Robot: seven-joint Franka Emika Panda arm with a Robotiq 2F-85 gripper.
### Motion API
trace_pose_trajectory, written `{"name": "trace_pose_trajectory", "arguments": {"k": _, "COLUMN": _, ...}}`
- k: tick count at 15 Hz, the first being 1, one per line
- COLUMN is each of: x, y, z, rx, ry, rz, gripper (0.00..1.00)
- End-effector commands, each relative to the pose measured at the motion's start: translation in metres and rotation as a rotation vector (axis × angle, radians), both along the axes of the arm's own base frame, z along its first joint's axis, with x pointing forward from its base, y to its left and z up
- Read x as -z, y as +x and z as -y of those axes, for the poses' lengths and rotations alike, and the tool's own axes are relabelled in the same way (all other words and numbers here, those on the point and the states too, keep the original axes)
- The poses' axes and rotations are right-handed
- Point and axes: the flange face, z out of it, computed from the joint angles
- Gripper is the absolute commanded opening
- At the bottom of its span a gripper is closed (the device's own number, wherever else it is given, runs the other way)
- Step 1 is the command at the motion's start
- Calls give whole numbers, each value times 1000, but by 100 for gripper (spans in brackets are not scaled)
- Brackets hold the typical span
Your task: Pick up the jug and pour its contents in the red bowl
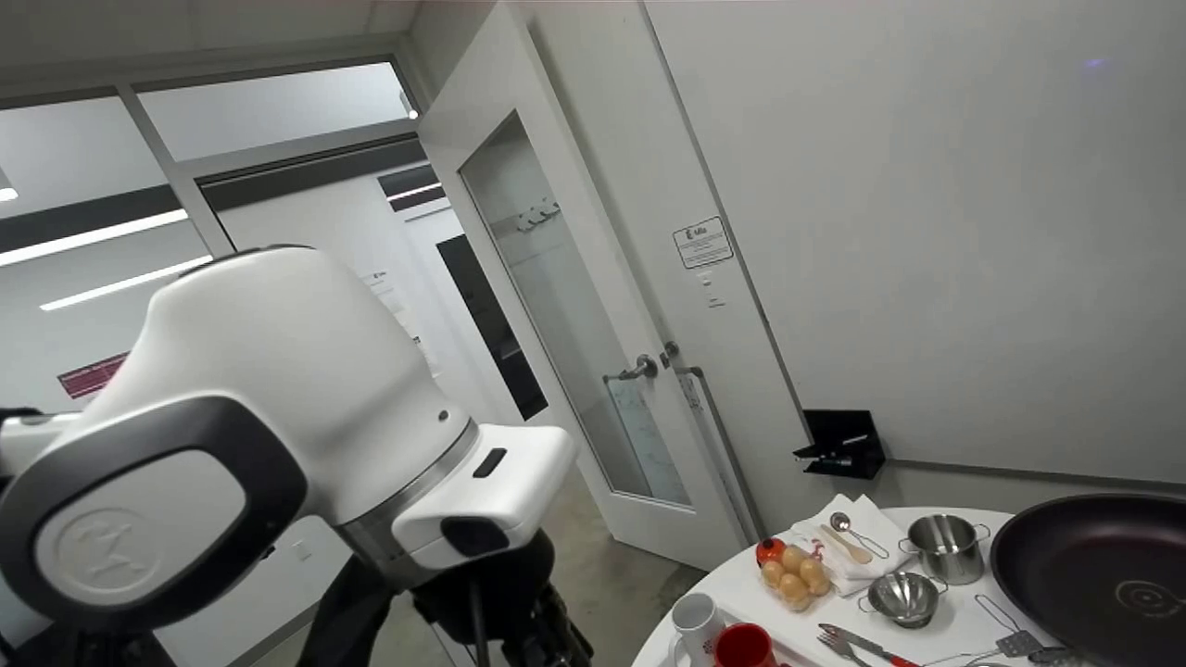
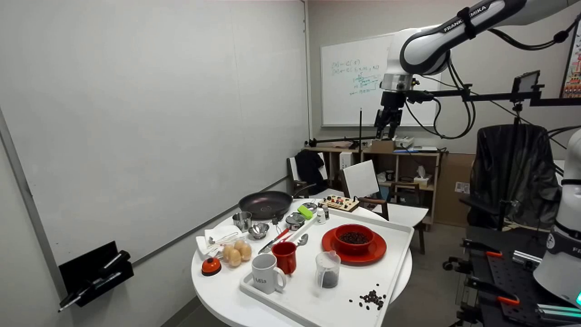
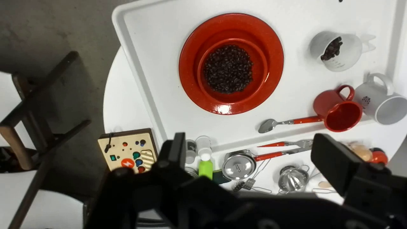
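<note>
The jug (image 2: 327,269) is a clear plastic measuring jug with dark beans in its bottom. It stands upright on the white tray (image 2: 395,259), and also shows in the wrist view (image 3: 348,55). The red bowl (image 2: 355,248) sits on a red plate (image 2: 380,254) on the tray and holds many dark beans. In the wrist view the red bowl (image 3: 258,84) is above the jaws and left of the jug. My gripper (image 2: 385,131) is high above the table, pointing down. In the wrist view its jaws (image 3: 251,154) are wide apart with nothing between them. Jug and bowl are out of view in an exterior view.
A red mug (image 2: 284,257) and a grey mug (image 2: 264,272) stand beside the jug. Loose beans (image 2: 372,298) lie near the tray's edge. A spoon (image 3: 268,126), salt and pepper shakers (image 3: 203,148), steel pots and a big dark pan (image 2: 266,205) are farther back.
</note>
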Motion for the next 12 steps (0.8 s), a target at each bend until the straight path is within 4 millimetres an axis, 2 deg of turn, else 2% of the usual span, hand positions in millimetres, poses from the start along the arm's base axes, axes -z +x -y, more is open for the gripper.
{"name": "trace_pose_trajectory", "arguments": {"k": 1, "x": 14, "y": 7, "z": -32, "rx": 197, "ry": 23, "rz": 22, "gripper": 100}}
{"name": "trace_pose_trajectory", "arguments": {"k": 7, "x": 63, "y": 32, "z": -113, "rx": 500, "ry": 88, "rz": 50, "gripper": 100}}
{"name": "trace_pose_trajectory", "arguments": {"k": 9, "x": 78, "y": 46, "z": -141, "rx": 584, "ry": 111, "rz": 93, "gripper": 100}}
{"name": "trace_pose_trajectory", "arguments": {"k": 12, "x": 96, "y": 72, "z": -164, "rx": 706, "ry": 136, "rz": 153, "gripper": 100}}
